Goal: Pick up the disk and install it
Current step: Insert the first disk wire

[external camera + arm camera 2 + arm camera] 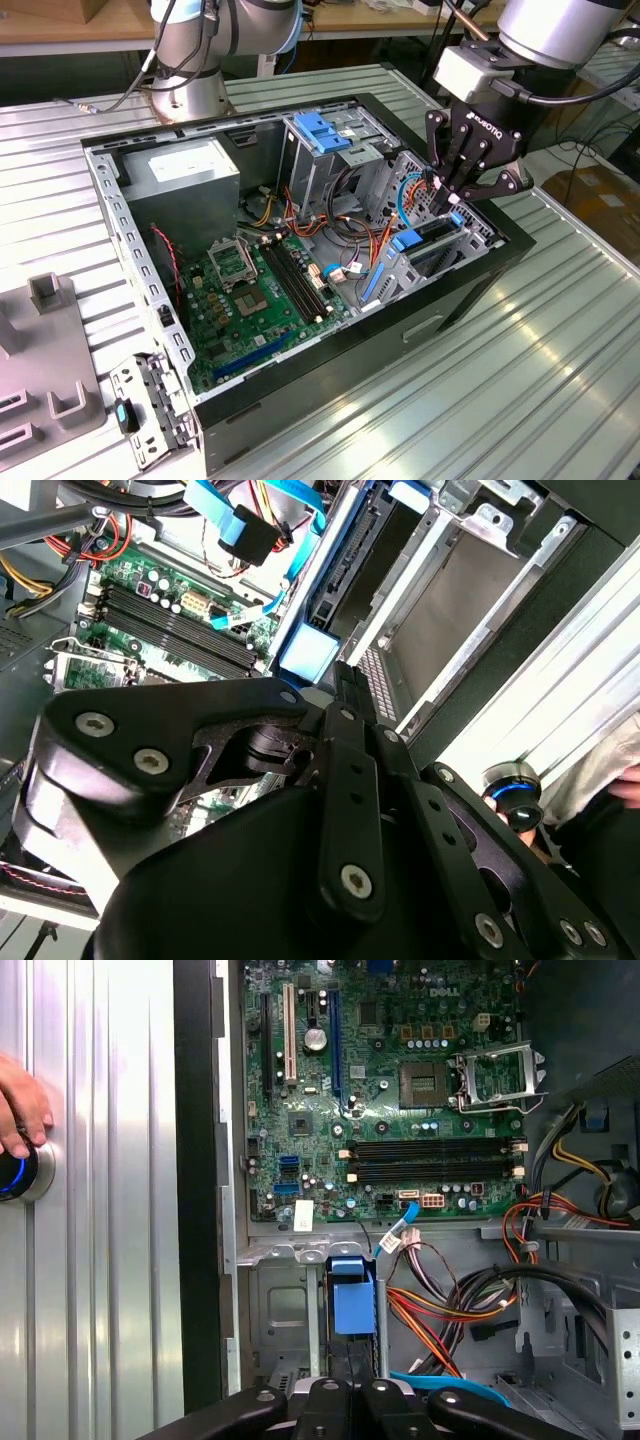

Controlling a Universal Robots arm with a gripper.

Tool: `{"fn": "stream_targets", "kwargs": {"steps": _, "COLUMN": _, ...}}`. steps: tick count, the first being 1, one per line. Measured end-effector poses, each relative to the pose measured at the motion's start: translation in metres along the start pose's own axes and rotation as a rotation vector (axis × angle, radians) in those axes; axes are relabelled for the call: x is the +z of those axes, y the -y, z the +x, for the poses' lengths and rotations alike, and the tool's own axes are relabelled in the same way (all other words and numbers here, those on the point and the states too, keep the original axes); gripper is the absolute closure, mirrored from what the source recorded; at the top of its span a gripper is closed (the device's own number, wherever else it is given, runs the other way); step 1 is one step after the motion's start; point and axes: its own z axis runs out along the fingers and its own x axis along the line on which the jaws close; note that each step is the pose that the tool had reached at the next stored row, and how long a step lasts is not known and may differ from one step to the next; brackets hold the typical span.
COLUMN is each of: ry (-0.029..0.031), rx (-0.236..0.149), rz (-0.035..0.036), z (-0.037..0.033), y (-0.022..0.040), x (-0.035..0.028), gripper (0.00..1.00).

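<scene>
From my station I read the flat, dark-metal disk [352,1302] with its blue plastic rails as already off the bench and standing on edge at the front corner of the open black tower computer case [470,292], lined up with the grey sheet-metal drive bay [462,592] and, as far as I can judge, partly down inside it; in the exterior view its dark slab [433,238] sits low between the bay walls with a blue rail end showing. The black multi-link gripper [449,200] hangs directly over it, and its jaws are shut, too close together to be around the disk's upper edge, so I take it that they do not have hold of it. So the gripper is not carrying the disk or lowering it in now; I cannot tell whether the disk has reached its stop. Beside the bay lie loose blue, orange and red cables [440,1310], then the green motherboard [250,290], and further back the metal drive cage with a blue handle [320,135] and the grey power-supply box [190,170]. The case rests on a ribbed metal bench [480,400]. In the first wrist view a person's hand [22,1110] rests on a round blue-lit button [18,1178] on that bench.
</scene>
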Motion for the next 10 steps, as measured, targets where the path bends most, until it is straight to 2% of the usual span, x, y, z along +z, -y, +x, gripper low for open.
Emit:
{"fn": "stream_targets", "kwargs": {"steps": 4, "ry": 0.0, "rx": 0.0, "rz": 0.0, "z": -0.0001, "y": 0.0053, "x": -0.0001, "gripper": 0.89}}
{"fn": "stream_targets", "kwargs": {"steps": 6, "ry": -0.0001, "rx": 0.0, "rz": 0.0, "z": -0.0005, "y": 0.0158, "x": -0.0006, "gripper": 0.89}}
{"fn": "stream_targets", "kwargs": {"steps": 10, "ry": -0.0023, "rx": -0.048, "rz": 0.0012, "z": -0.0006, "y": 0.019, "x": 0.0, "gripper": 0.89}}
